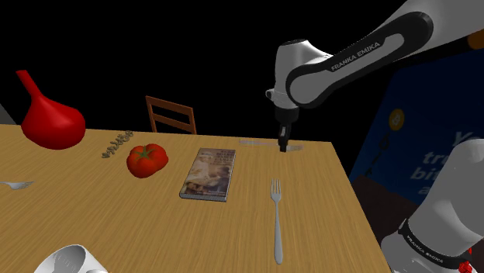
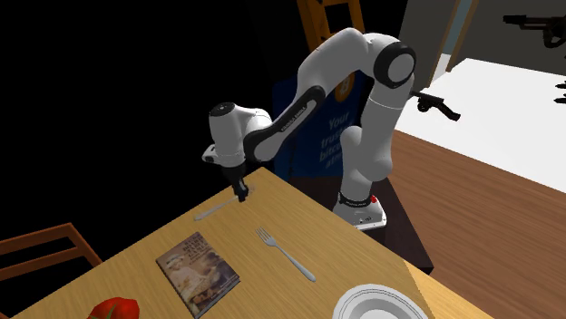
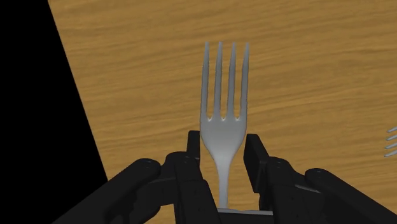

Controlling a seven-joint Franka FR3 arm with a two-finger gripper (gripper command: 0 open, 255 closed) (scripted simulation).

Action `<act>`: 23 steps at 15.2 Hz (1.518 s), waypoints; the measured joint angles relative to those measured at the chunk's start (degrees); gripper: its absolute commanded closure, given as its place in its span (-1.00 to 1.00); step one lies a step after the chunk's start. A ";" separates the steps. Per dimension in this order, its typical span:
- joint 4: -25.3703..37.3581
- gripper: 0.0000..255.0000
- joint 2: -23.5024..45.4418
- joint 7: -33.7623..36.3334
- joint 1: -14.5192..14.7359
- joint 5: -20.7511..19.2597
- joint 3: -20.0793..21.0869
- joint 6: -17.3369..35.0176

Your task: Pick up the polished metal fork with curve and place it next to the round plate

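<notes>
A silvery metal fork [image 3: 224,121] lies on the wooden table close to its far edge [image 1: 256,142], also seen as fork [image 2: 213,211]. My black gripper [image 3: 224,159] is open around the fork's neck just below the tines, with a finger [image 3: 194,149] clear of it on each side. It reaches straight down at the table's far edge in the shoulder view as gripper [image 1: 283,147] and gripper [image 2: 242,195]. The round white plate [image 2: 381,304] sits at the table's opposite end, plate [image 1: 70,260] at the second exterior view's lower right.
A second fork [image 1: 276,221] lies mid-table beside a book [image 1: 208,174]; its tines [image 3: 391,141] show beside the gripper. A red tomato [image 1: 146,159], a red vase [image 1: 50,116], a third fork [image 1: 17,184] and a wooden chair [image 1: 171,114] stand further left. A black area lies past the edge.
</notes>
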 measured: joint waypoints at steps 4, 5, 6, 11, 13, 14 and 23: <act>1.65 1.00 -1.84 -0.06 0.07 0.14 0.05 -3.48; 2.05 1.00 -2.15 -0.09 0.08 0.16 0.05 -4.19; 2.47 1.00 -2.44 -0.22 0.03 0.15 -0.02 -4.92; 3.13 1.00 -4.07 1.29 0.84 0.61 1.06 -7.25; 2.99 1.00 -4.67 3.58 1.99 1.24 2.63 -7.78; 2.33 1.00 -5.47 4.91 2.68 1.66 3.56 -7.95; 1.70 1.00 -6.48 17.20 8.70 5.21 12.05 -8.32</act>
